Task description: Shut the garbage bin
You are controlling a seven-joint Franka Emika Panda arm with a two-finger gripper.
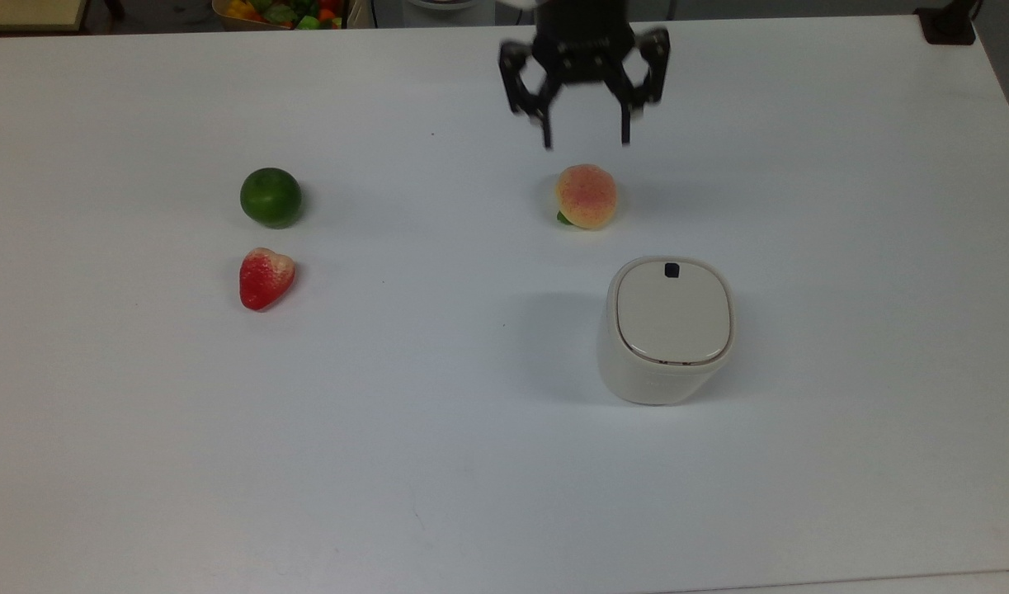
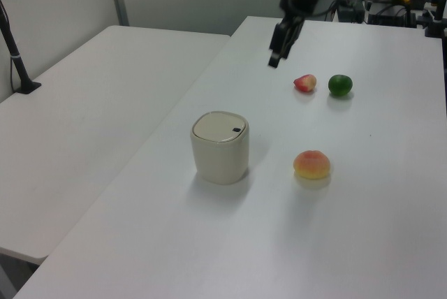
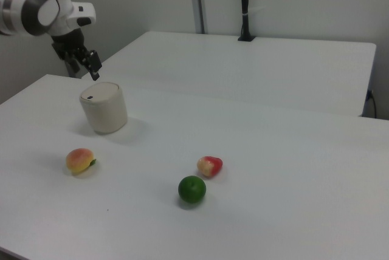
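Garbage bin (image 1: 667, 330) right of centre in top view, upright on white table (image 1: 438, 462), lid (image 1: 674, 312) flat and closed, small black tab (image 1: 671, 270) at lid's upper edge. Peach (image 1: 586, 195) just up-left of bin, apart from it. Strawberry (image 1: 265, 277) and lime (image 1: 271, 197) far off at left of frame, near each other. Gripper (image 1: 585, 142) at top centre of frame, above peach, fingers spread wide, holding nothing, well clear of bin.
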